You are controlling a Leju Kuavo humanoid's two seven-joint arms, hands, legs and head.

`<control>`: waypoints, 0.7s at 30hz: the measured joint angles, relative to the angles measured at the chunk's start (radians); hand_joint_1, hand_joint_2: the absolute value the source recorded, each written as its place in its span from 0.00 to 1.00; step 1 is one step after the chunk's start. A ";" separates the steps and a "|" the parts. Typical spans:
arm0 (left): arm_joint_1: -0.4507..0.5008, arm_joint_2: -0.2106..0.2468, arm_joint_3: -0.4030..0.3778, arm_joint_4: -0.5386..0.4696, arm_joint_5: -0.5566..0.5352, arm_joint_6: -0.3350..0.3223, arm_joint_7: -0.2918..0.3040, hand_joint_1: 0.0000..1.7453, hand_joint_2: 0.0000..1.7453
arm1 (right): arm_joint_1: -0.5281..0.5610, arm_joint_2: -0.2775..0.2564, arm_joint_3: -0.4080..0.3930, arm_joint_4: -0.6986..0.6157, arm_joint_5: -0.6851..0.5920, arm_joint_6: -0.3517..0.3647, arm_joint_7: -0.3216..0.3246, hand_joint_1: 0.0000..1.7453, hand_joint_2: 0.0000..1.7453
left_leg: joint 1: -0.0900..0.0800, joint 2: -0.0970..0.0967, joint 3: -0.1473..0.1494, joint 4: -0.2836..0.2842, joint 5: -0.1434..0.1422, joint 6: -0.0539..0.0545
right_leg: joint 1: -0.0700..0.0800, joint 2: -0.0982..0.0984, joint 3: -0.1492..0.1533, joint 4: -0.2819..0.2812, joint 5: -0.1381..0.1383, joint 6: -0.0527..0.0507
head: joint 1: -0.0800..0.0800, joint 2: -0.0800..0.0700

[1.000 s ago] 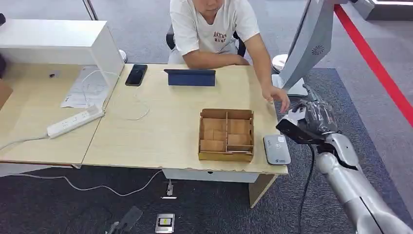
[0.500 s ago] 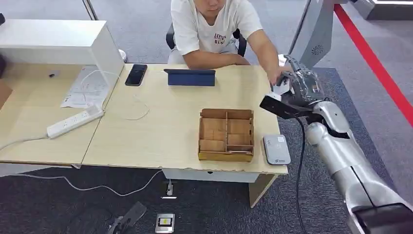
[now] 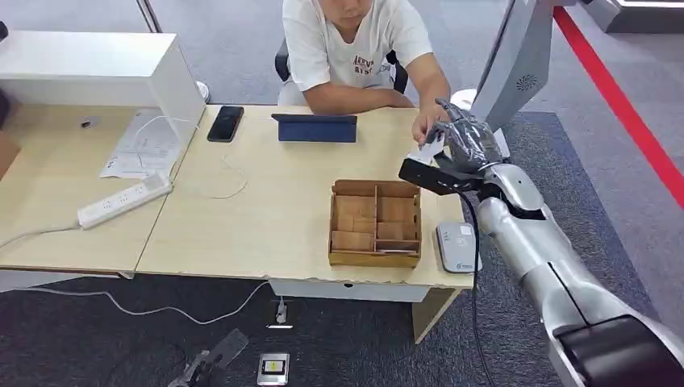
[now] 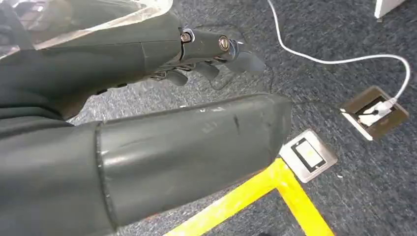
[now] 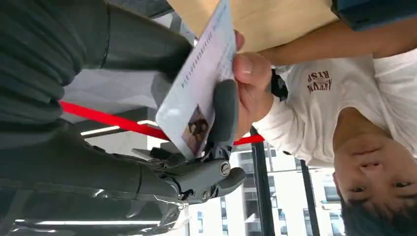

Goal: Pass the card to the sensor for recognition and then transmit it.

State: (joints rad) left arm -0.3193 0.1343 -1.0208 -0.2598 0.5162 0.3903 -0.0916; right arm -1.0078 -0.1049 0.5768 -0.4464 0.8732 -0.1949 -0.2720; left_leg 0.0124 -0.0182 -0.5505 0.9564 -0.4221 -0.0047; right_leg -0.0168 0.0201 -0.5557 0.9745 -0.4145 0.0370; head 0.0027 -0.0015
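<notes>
card (image 5: 199, 93) sits pinched in the right robot hand (image 3: 464, 145) above the counter's (image 3: 258, 218) far right edge, with the person's hand (image 5: 251, 86) also on it. best to let go and leave it to the person, then draw the hand back. the left robot hand (image 4: 211, 54) hangs spread.

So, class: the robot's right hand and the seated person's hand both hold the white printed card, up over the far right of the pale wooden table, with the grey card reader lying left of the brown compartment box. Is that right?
One detail is wrong. The grey card reader lies right of the brown compartment box, at the table's edge, as the head view shows. The rest stands: the right hand and the person's hand both hold the white printed card.
</notes>
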 joint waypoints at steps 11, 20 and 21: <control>-0.007 0.000 -0.006 0.000 -0.025 -0.002 0.011 0.00 0.00 | 0.002 -0.006 0.013 0.040 0.001 -0.026 0.016 0.00 1.00 | 0.000 0.000 0.000 0.000 0.000 0.000 | 0.000 0.000 0.000 0.000 0.000 0.000 | 0.000 0.000; -0.007 0.000 -0.006 0.000 -0.037 0.010 0.005 0.00 0.00 | 0.002 -0.013 0.009 0.045 -0.057 -0.089 -0.042 0.00 1.00 | 0.000 0.000 0.000 0.000 0.000 0.000 | 0.000 0.000 0.000 0.000 0.000 0.000 | 0.000 0.000; -0.006 0.000 -0.005 0.000 -0.037 0.015 0.002 0.00 0.00 | 0.001 -0.013 0.004 0.043 -0.095 -0.092 -0.055 0.00 1.00 | 0.000 0.000 0.000 0.000 0.000 0.000 | 0.000 0.000 0.000 0.000 0.000 0.000 | 0.000 0.000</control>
State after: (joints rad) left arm -0.3254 0.1343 -1.0258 -0.2598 0.4791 0.4051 -0.0893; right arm -1.0063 -0.1183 0.5806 -0.4032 0.7781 -0.2869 -0.3270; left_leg 0.0126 -0.0177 -0.5502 0.9565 -0.4221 -0.0047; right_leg -0.0167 0.0204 -0.5559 0.9745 -0.4145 0.0370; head 0.0027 -0.0015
